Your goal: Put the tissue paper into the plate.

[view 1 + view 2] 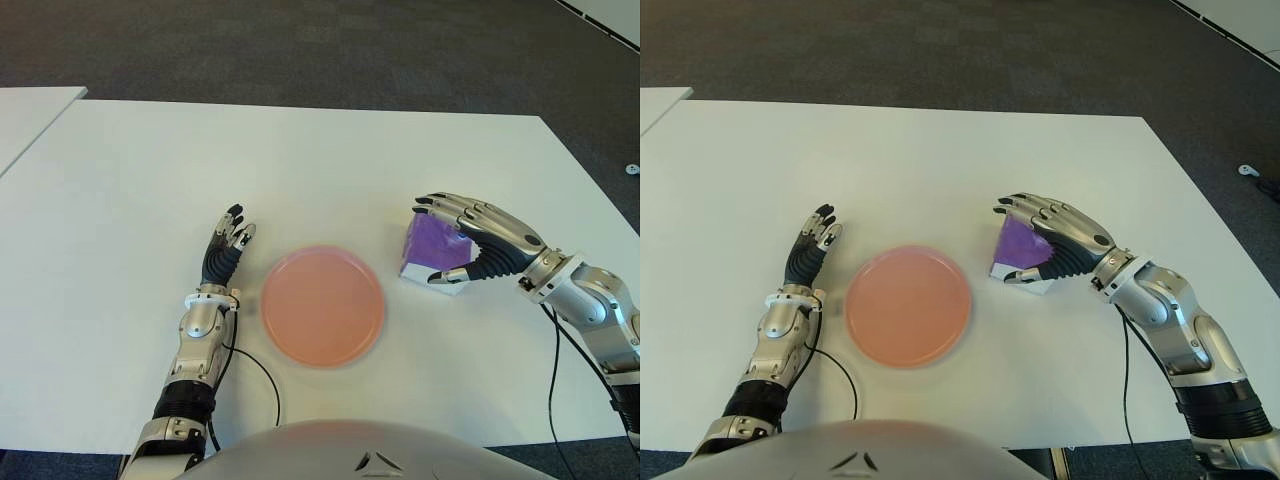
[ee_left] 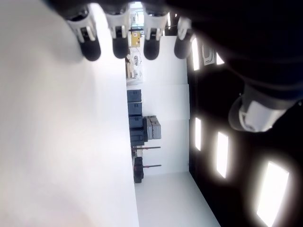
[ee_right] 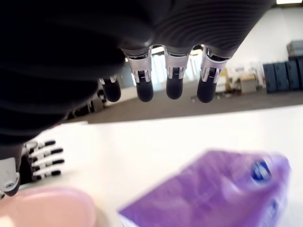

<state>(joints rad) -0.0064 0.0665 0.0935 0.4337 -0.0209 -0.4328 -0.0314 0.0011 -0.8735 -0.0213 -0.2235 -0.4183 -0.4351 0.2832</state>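
Observation:
The purple tissue pack sits tilted on the white table, just right of the pink plate, which holds nothing. My right hand arches over the pack, its fingers stretched out past the pack's far edge and its thumb by the near side. In the right wrist view the pack lies under the palm with a gap to the fingers. My left hand shows left of the plate with its fingers straight and holding nothing.
A second white table stands at the far left with a gap between the two. Dark carpet lies beyond the far edge. Cables trail from both wrists along the near part of the table.

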